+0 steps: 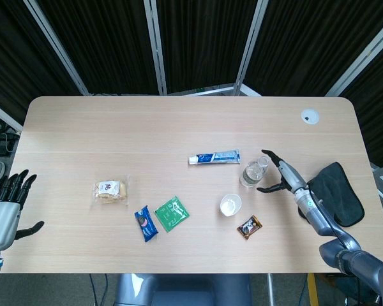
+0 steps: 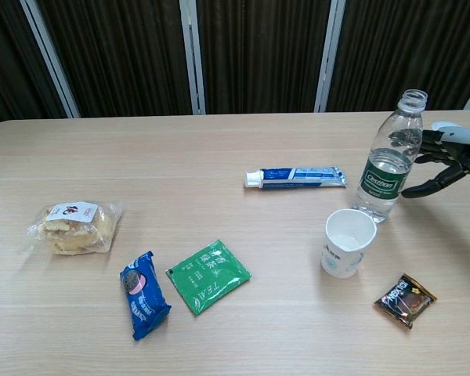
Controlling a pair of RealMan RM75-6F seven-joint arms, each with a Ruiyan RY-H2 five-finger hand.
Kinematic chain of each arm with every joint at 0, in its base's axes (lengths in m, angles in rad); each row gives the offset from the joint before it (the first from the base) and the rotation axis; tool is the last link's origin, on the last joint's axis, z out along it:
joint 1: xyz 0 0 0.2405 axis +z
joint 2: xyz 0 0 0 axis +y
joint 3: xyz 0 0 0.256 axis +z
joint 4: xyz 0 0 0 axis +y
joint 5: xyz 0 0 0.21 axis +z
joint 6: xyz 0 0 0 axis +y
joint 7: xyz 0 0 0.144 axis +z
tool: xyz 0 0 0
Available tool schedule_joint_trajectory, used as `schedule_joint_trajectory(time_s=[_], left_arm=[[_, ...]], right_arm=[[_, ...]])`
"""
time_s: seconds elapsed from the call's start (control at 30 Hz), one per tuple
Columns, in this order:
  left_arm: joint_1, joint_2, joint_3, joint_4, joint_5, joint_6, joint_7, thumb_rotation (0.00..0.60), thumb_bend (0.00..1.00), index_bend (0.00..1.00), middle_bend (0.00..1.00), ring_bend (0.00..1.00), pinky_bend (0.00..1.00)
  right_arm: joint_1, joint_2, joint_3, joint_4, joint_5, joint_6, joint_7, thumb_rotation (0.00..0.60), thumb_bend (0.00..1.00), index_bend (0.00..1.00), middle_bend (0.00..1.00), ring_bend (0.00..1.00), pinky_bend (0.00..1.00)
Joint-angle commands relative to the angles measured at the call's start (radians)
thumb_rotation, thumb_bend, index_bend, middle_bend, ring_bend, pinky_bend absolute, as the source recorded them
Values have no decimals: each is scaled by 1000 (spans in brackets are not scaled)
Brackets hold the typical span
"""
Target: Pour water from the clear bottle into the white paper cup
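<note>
My right hand [image 1: 277,175] hangs just beside the clear bottle [image 2: 389,159], on its right-edge side, fingers spread apart and curved toward it, thumb low; I hold nothing, and I cannot tell whether any fingertip touches the plastic. The bottle stands upright, uncapped, with a green label, right of the table's [image 1: 179,127] middle. The white paper cup [image 2: 347,243] stands upright and apart from the bottle, nearer the front edge. My left hand [image 1: 5,207] waits off the table's left edge near the front corner, fingers apart, empty.

A toothpaste tube [image 2: 296,178] lies flat just left of the bottle, toward the table's centre. A small dark snack packet [image 2: 406,299] lies near the front edge, right of the cup. Further left sit a green tea sachet [image 2: 208,275], a blue biscuit packet [image 2: 144,294] and a clear-wrapped pastry [image 2: 73,226]. A dark cloth [image 1: 337,201] lies near the right edge.
</note>
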Motion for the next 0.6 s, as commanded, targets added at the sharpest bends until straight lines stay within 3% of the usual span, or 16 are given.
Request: schedule_joint_trajectory(time_s=[0.03,0.43,0.5,0.6], left_arm=[[-3,-3,-1,1,-3,0,4,600,0,0,0,0,0],[-9,-4,4,3,-3,-1,-1,600,0,0,0,0,0],[-11,-3,7,3,0,-4,-1,600,0,0,0,0,0],[-12,-5,9,4,0,-6,0,600,0,0,0,0,0]], right_arm=[[11,-16,10,14,18,-17,-10,600,0,0,0,0,0],[38,-74,37,53,64,-61,80,600,0,0,2,0,0],[41,-90,38,76,63,-57,89,600,0,3,44,7,0],[43,-119,46,113,69,-44,91,600,0,28,183,117,14]])
